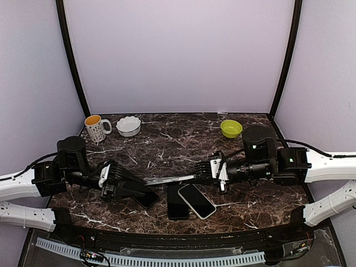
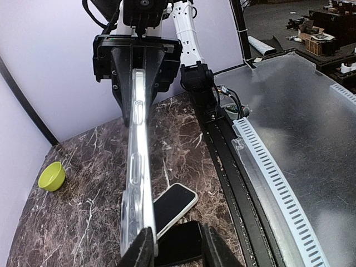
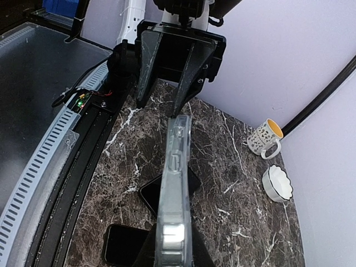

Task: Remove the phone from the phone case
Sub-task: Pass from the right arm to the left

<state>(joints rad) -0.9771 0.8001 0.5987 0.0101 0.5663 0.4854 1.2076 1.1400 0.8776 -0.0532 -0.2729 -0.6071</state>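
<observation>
One clear case point(image 1: 169, 179) hangs edge-up, right jaws clamping it, left jaws part-open.

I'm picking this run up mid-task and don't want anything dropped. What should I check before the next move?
1. Hold of the right gripper on the clear case: ok, shut on it.
2. Hold of the left gripper on the case: not ok; its fingers stand apart, and the case lies against one.
3. Case emptied: ok, see-through, no phone inside.
4. Table under the case free: not ok; the white-edged phone and a dark phone lie there.
5. The mug, white bowl and green bowl away from the arms: ok.
</observation>
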